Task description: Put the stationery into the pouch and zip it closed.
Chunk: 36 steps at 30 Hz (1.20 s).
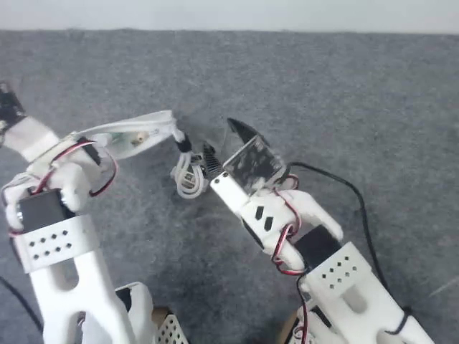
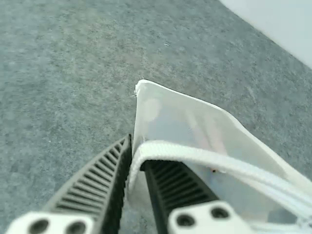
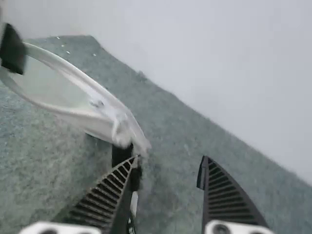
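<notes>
The table is covered in a grey carpet-like mat point(image 1: 358, 86), with a pale wall behind it. On the left, the left gripper point(image 2: 131, 146) is pinched narrow on the zip edge of the translucent white pouch point(image 1: 136, 136), holding it well above the mat with its length running toward the middle. Faint shapes show through the wall of the pouch, probably the stationery, though I can't make out which pieces. At the pouch's free end there is a small dark piece point(image 3: 122, 153), which I take for the zip pull, and a white cord loop point(image 1: 188, 179) hangs below it in the air. To the right, the right gripper point(image 3: 168, 163) stands part open and holds nothing, with one finger close beside that dark piece. To me this looks like the zipping step. The next move calls for the right jaws to close on the pull and draw it along the zip while the left gripper braces the pouch.
</notes>
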Each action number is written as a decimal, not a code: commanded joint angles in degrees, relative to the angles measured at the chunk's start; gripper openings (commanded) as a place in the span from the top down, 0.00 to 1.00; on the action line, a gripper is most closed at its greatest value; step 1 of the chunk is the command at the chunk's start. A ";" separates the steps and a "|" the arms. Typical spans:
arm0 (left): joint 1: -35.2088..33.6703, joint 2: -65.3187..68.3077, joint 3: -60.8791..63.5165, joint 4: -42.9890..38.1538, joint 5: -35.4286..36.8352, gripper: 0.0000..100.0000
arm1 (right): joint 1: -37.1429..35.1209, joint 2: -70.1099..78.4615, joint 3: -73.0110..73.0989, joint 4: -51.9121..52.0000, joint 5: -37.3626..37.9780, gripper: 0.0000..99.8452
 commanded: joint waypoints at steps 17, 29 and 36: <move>-4.40 -0.97 -3.12 -2.37 1.58 0.99 | 1.54 28.70 -14.77 8.84 -1.58 0.83; -4.31 -0.97 -3.03 -2.37 1.58 0.99 | 1.54 49.80 -22.59 8.92 -1.05 0.83; -4.31 -0.97 -3.03 -2.37 1.49 0.99 | 3.12 56.13 -23.82 8.84 3.69 0.83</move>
